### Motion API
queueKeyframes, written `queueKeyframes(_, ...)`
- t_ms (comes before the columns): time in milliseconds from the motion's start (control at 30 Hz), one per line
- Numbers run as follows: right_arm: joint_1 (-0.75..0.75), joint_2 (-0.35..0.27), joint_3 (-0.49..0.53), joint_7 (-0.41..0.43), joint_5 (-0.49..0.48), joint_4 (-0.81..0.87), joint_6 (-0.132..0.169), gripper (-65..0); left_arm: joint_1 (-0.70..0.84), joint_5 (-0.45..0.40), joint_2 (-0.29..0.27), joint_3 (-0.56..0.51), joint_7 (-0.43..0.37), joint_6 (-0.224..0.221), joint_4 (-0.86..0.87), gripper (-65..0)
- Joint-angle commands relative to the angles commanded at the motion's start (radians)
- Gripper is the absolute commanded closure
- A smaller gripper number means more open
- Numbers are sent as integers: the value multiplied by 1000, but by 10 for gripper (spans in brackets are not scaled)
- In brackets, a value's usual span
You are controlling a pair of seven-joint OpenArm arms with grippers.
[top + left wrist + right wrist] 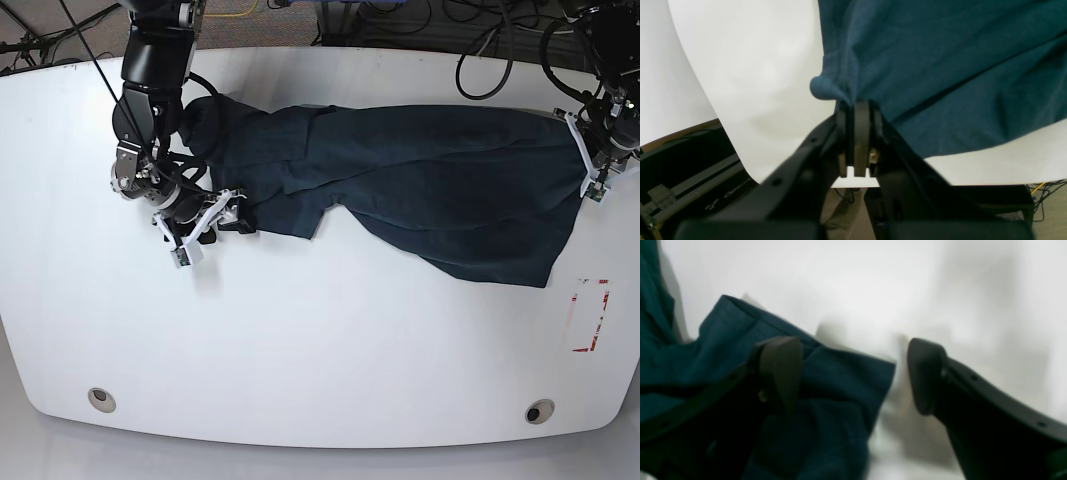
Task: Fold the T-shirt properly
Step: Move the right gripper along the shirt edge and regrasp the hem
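White table [320,350] w/ navy T-shirt [440,190] spread lengthwise across its far half, wrinkled, one sleeve by the right gripper [853,373]. That gripper's fingers [780,370] are spread wide, one lying over the sleeve hem, other off the cloth. Left gripper [857,110] fingers pressed together, pinching a bunched shirt edge.

Probably a robotics lab (white table [320,350], cables [480,40] behind).
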State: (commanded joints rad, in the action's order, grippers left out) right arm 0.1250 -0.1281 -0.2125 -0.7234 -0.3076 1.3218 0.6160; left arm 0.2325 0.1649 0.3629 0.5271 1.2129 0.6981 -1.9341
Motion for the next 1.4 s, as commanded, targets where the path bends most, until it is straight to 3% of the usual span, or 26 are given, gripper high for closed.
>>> queueKeyframes(300, -25, 6, -2, 0, 0, 0, 0, -460, 0, 0, 2, 0, 0, 0, 0, 0)
queueKeyframes(500, -25, 6, 0, 2, 0, -2, 0, -309, 0, 0, 2, 0, 0, 0, 0, 0)
queueKeyframes(833, -26, 0, 0, 0, 0, -2, 0, -162, 0, 0, 2, 0, 0, 0, 0, 0)
queueKeyframes(967, -26, 0, 2, 0, 0, -2, 0, -49, 0, 0, 2, 0, 0, 0, 0, 0)
queueKeyframes(1067, -26, 0, 2, 0, 0, -2, 0, 0, 0, 0, 2, 0, 0, 0, 0, 0)
queueKeyframes(1400, -35, -12, 0, -38, 0, 92, 0, 0, 0, 0, 2, 0, 0, 0, 0, 0)
